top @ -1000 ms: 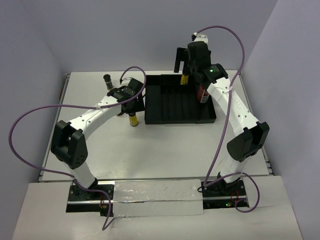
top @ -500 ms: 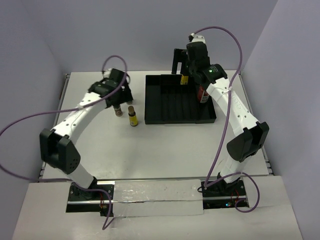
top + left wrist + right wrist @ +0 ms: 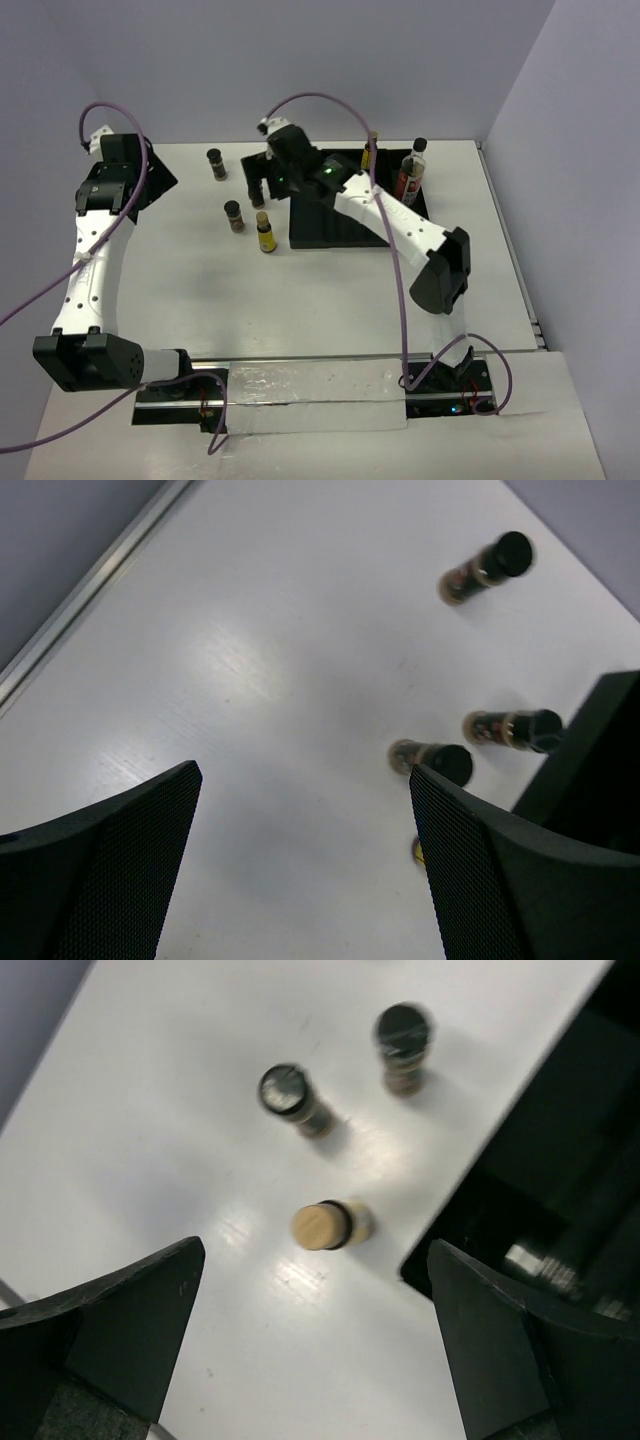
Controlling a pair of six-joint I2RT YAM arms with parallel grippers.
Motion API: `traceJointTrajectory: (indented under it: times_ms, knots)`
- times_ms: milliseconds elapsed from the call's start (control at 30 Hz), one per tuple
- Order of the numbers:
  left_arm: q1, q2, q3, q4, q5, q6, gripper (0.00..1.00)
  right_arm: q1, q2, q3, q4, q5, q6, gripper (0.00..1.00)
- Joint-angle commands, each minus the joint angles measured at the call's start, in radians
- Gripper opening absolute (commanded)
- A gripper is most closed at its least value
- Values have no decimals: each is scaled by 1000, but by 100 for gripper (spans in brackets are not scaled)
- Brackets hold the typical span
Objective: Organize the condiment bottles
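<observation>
Condiment bottles (image 3: 320, 1225) stand upright in two groups on the white surface (image 3: 330, 300): four on the bare surface left of the black ribbed tray (image 3: 318, 228), and two along the tray's far side. The right arm reaches across the tray. The right tool (image 3: 315, 1255) hangs over the left group, its fingers spread wide with nothing between them. The left tool (image 3: 305, 775) is near the far left corner of the surface, well apart from every bottle, and is likewise wide and empty. At the tray's far right end the pale-necked bottle with a black cap (image 3: 417, 158) is the tallest, with a reddish label lower down. A yellow bottle (image 3: 372, 152) stands at the tray's far edge, near the middle. Left of the tray, the tan-capped yellow bottle (image 3: 265, 232) stands near the tray's front left corner. The middle dark bottle (image 3: 233, 215) is just beside it. Another short dark bottle (image 3: 515, 728) is nearest the tray, partly hidden beneath the right tool. The far dark bottle (image 3: 216, 163) stands apart, farther back
</observation>
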Motion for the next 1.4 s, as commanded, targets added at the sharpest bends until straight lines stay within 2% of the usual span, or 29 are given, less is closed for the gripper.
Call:
traceJointTrajectory:
  times_ms: [0,167,367,567,733,900,1033,1367]
  knots:
    - [65,-37,-34,-6,38,16,93,50,54,64,-16,-49,-1,100]
    - [70,-48,-53,6,53,16,93,86,112,56,-9,-10,-1,100]
    - [69,-55,-81,19,78,14,93,87,131,-21,36,130,-1,98]
    - [70,-56,-91,23,87,16,93,88,179,15,28,143,-1,94]
    - [70,-59,-98,26,93,15,93,89,218,44,19,132,-1,85]
    - [69,-59,-106,27,94,15,93,89,238,54,13,129,-1,67]
    - [69,-59,-110,29,96,15,93,87,243,52,10,126,-1,60]
    - [70,-56,-117,30,98,15,93,89,256,75,6,126,-1,55]
